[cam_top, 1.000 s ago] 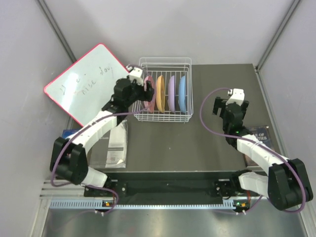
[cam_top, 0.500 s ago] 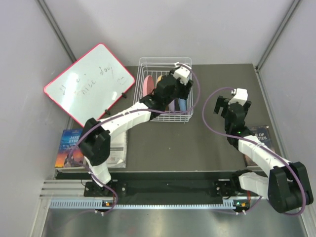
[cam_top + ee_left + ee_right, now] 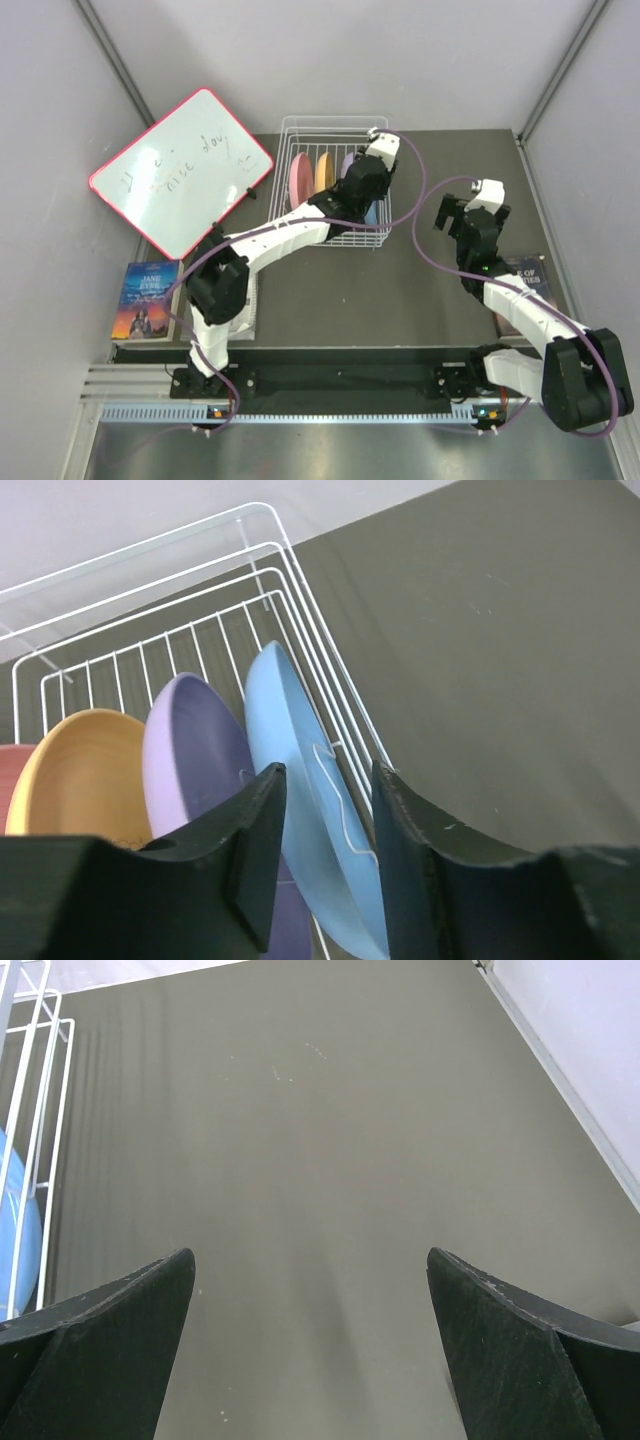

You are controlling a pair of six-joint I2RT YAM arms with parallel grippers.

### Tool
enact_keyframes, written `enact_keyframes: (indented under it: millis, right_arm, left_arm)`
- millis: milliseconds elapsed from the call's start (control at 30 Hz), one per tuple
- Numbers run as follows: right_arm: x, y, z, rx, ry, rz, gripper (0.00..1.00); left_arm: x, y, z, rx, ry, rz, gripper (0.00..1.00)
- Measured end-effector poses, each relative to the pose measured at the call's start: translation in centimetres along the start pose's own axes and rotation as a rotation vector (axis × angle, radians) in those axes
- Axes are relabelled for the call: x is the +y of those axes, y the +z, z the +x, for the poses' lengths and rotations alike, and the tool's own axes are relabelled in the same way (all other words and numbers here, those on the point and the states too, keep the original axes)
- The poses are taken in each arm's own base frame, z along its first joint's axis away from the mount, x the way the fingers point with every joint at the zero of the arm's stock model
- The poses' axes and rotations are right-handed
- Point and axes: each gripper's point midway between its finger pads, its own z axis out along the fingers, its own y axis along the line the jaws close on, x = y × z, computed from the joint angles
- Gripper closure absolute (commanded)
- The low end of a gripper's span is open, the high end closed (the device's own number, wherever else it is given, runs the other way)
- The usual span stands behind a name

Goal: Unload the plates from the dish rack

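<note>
A red-edged whiteboard (image 3: 180, 170) lies far left; beside it the white dish rack (image 3: 335, 121) holds four plates on edge: the pink plate (image 3: 298, 180), orange plate (image 3: 85, 780), purple plate (image 3: 190, 740), then blue plate (image 3: 290, 740). The left gripper (image 3: 325, 775) is half open with the blue plate's rim between its fingers; I cannot tell if they touch. The right gripper (image 3: 310, 1260) hangs wide open over the dark table (image 3: 320, 1110), holding nothing.

The right gripper (image 3: 308, 1254) is hanging wide open above the dark worktop (image 3: 300, 1130); to its left, the dish rack (image 3: 60, 1090) is holding a light blue plate (image 3: 15, 1230).
</note>
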Motion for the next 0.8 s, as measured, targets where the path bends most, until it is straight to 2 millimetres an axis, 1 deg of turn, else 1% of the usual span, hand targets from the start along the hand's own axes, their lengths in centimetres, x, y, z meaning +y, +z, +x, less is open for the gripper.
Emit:
enact_keyframes:
  millis: [67, 167, 333, 400, 500, 567, 600, 700, 733, 800]
  right_arm:
    - [-0.1, 0.0, 0.1, 0.002, 0.002, 0.003, 0.00]
    - [-0.2, 0.0, 0.3, 0.007, 0.006, 0.006, 0.00]
    - [-0.4, 0.1, 0.3, 0.006, 0.009, 0.011, 0.00]
    - [-0.4, 0.1, 0.3, 0.006, 0.009, 0.012, 0.00]
    - [-0.6, 0.1, 0.3, 0.006, 0.012, 0.016, 0.00]
    - [-0.6, 0.1, 0.3, 0.006, 0.016, 0.018, 0.00]
    - [-0.6, 0.1, 0.3, 0.006, 0.017, 0.018, 0.00]
    - [-0.6, 0.1, 0.3, 0.007, 0.019, 0.018, 0.00]
    - [-0.6, 0.1, 0.3, 0.007, 0.021, 0.018, 0.00]
    - [-0.6, 0.1, 0.3, 0.007, 0.026, 0.017, 0.00]
  left_arm:
    - [0.2, 0.2, -0.2, -0.002, -0.021, -0.022, 0.64]
    - [0.3, 0.7, -0.6, -0.004, -0.042, -0.048, 0.66]
    - [0.3, 1.6, 0.7, 0.011, -0.052, -0.099, 0.70]
    - [0.5, 1.5, 0.6, 0.006, -0.059, -0.121, 0.73]
    - [0.9, 1.4, 0.6, 0.005, -0.064, -0.153, 0.73]
    - [1.2, 1.4, 0.7, 0.005, -0.068, -0.172, 0.71]
    - [1.3, 1.4, 0.7, 0.004, -0.071, -0.181, 0.68]
    - [1.2, 1.3, 0.7, 0.003, -0.078, -0.185, 0.65]
    - [1.1, 1.3, 0.8, 0.004, -0.077, -0.183, 0.58]
    - [0.6, 1.1, 1.0, 0.006, -0.066, -0.174, 0.52]
